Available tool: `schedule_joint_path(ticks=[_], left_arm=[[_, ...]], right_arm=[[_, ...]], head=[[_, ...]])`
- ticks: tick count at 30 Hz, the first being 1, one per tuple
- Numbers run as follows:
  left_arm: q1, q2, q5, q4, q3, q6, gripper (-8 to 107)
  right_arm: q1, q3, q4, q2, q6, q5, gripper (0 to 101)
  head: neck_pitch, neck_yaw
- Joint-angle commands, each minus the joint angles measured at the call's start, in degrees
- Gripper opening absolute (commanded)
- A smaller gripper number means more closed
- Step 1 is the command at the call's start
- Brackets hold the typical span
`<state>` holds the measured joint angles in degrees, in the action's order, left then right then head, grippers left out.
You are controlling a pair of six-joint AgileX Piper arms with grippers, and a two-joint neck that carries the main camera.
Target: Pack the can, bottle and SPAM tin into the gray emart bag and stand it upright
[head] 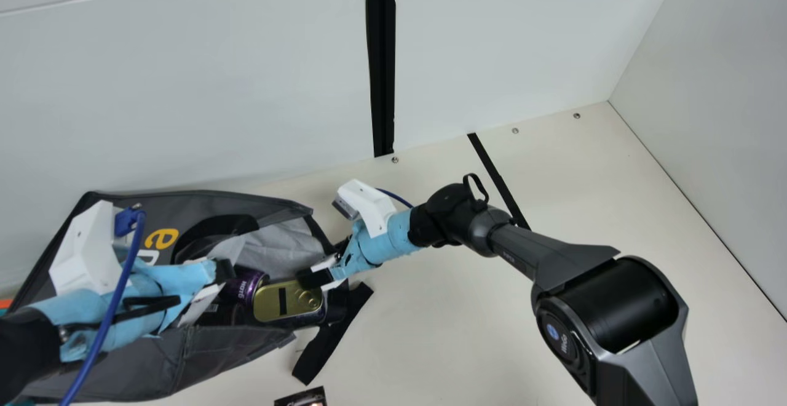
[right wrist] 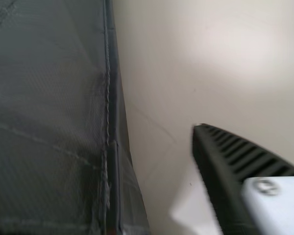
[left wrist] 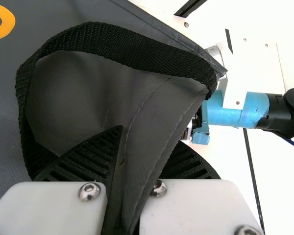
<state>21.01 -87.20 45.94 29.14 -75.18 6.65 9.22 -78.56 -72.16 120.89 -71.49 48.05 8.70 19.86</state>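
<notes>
The gray emart bag lies on its side at the left, mouth facing right; its fabric fills much of the left wrist view. In the mouth are a purple can and the gold-ended SPAM tin, side by side. I cannot make out the bottle. My left gripper is over the bag's opening; the left gripper is shut on a fold of bag fabric by a black strap. My right gripper is at the tin's outer end; the right gripper stands open, one finger beside the bag.
A black strap lies on the cream table to the right of the mouth. A small dark object shows at the main view's bottom edge. A white wall stands behind the bag.
</notes>
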Motion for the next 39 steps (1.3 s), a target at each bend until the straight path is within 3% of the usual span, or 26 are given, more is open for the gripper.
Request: schedule_joint_path(ticks=[1, 8, 9, 23, 39], left_arm=[[0.00, 0.00, 0.00, 0.00, 0.00, 0.00, -8], [0.00, 0.00, 0.00, 0.00, 0.00, 0.00, -8], [0.00, 0.00, 0.00, 0.00, 0.00, 0.00, -8], [0.00, 0.00, 0.00, 0.00, 0.00, 0.00, -8], [0.00, 0.00, 0.00, 0.00, 0.00, 0.00, -8]], right_arm=[[0.18, -0.16, -0.09, 0.11, -0.12, 0.18, 48], [0.48, -0.15, -2.16, 0.22, -0.01, 0.81, 1], [0.46, -0.07, -2.52, 0.17, 0.07, 0.94, 0], [-1.21, 3.44, -8.77, -2.67, 1.77, 3.63, 0], [-4.72, 10.70, -15.37, -10.56, 2.97, 8.32, 0]], head=[[1.30, 0.14], [1.30, 0.14], [1.30, 0.14], [1.30, 0.14], [1.30, 0.14]])
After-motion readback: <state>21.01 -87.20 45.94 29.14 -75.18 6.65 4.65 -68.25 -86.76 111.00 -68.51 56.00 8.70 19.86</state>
